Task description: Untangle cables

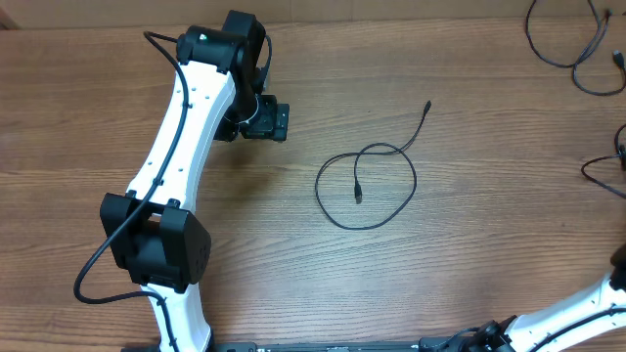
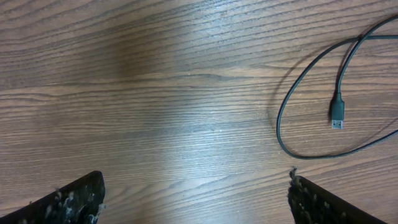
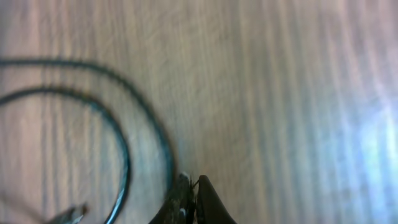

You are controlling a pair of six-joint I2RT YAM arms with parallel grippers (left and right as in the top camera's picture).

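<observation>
One loop is to be opened, by my assessment, in the central cable (image 1: 370, 228), which lies mid-frame in the overhead view, to the right of the left tool (image 1: 262, 119).

Recommended handling: take the cord close behind the plug (image 2: 336, 116), which rests inside the loop. Draw it back out across the strand it crosses, keeping low along the bench (image 1: 469, 274) so the cord slides rather than lifts. A thin cord lying flat on wood calls for fingers set squarely down on either side of it.

Left tool: released, fingers wide apart at the lower corners of its wrist view, nothing between them, the loop off to the right.

Right tool (image 3: 189, 186): fingertips pressed together at lower centre of a blurred view. Whether a strand is pinched cannot be told. Two curved cords (image 3: 124, 155) run at the left of that frame.

Condition of the cable: thin, black, limp. It forms one round loop with two crossings at its top, and one end trails toward the upper right. No knot is visible. Other cables (image 1: 575, 65) lie at the upper right corner and right edge, well apart.
</observation>
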